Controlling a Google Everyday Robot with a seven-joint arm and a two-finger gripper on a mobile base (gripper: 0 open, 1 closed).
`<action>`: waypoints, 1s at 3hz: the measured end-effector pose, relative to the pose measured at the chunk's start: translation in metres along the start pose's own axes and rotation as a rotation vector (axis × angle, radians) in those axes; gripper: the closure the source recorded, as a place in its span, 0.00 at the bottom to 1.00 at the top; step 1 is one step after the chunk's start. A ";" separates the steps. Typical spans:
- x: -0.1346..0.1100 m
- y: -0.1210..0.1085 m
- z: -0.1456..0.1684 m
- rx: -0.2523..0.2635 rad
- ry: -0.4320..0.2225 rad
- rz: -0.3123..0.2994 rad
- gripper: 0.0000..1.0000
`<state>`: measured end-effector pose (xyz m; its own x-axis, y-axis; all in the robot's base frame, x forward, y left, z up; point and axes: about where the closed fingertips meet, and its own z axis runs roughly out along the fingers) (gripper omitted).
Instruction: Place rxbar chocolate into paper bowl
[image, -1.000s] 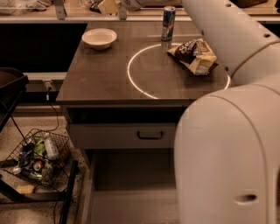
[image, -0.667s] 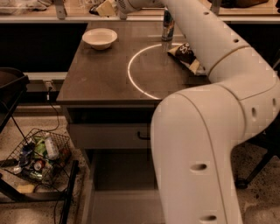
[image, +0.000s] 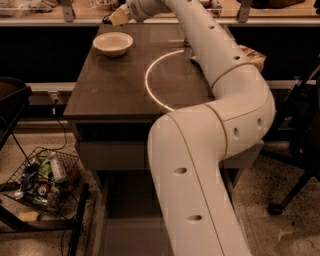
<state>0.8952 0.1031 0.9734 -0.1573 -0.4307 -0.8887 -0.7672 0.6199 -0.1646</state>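
We see the gripper (image: 114, 18) at the far left edge of the counter (image: 110, 85), just behind the paper bowl (image: 114, 49) and above its far rim; the gripper is closed, but we cannot tell whether it is holding anything. A small dark piece (image: 107, 20) shows at its tip; we cannot tell whether that is the rxbar chocolate. The bowl sits upright at the counter's far left corner; 1 pale ring (image: 150, 75) marks the dark top. The white arm (image: 220, 130) crosses the counter and partly hides a snack bag (image: 254, 56) on the right. On the floor at left stands a wire basket (image: 55, 152) of clutter.
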 end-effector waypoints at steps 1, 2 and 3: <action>0.010 0.004 0.012 -0.018 0.026 0.007 1.00; 0.023 0.008 0.025 -0.042 0.040 0.039 1.00; 0.035 0.019 0.046 -0.076 0.047 0.067 1.00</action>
<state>0.9037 0.1294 0.9193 -0.2376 -0.4215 -0.8752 -0.7985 0.5978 -0.0711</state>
